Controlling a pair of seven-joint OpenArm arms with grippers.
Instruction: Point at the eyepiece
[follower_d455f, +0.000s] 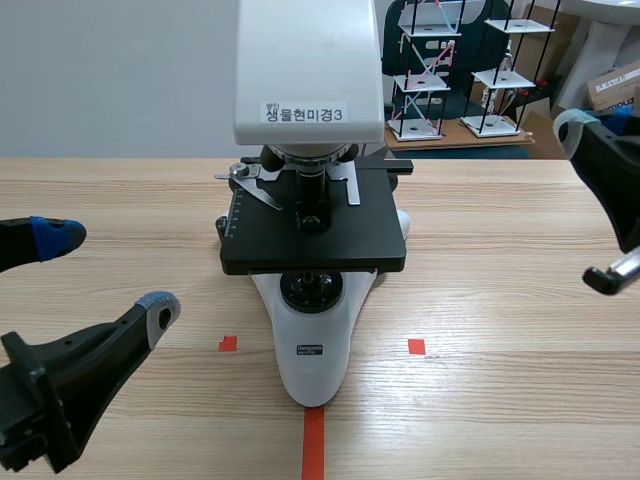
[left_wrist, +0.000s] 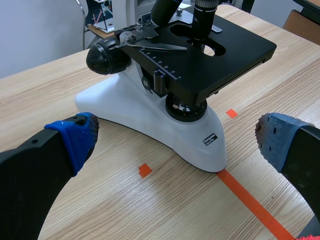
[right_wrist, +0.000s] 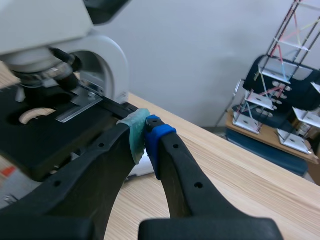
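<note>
At the left, my left gripper (follower_d455f: 105, 272) hangs low over the table (follower_d455f: 500, 400), its fingers spread wide with nothing between them. Its blue pad (follower_d455f: 55, 238) and grey pad (follower_d455f: 158, 308) face the microscope (follower_d455f: 312, 250). From the left wrist view, the white base (left_wrist: 150, 120) lies just ahead of the open fingers.

At centre, the microscope stands upright on the table, with its black stage (follower_d455f: 315, 230) under the white head (follower_d455f: 308, 70). The eyepiece, the thing I am to point at, sits above the head and beyond the scene view's edge. A dark tube (right_wrist: 107, 7) over the head in the right wrist view may be part of it, though I cannot tell.

At the right, my right gripper (follower_d455f: 578, 125) is raised off the microscope's right side, its two pads pressed together on nothing. That is a pointing shape. From its own camera the tips line up with the stage's back corner, well below the head. Wire-frame models (follower_d455f: 430, 70) stand behind the table.

The main risk, as I judge it, is aiming too low, so that I indicate the stage or the lenses rather than the eyepiece. Rising toward a target I can barely see could also knock the closed fingers against the head and shift or tip the instrument. The left fingers, if carried forward, could shove the base.
</note>
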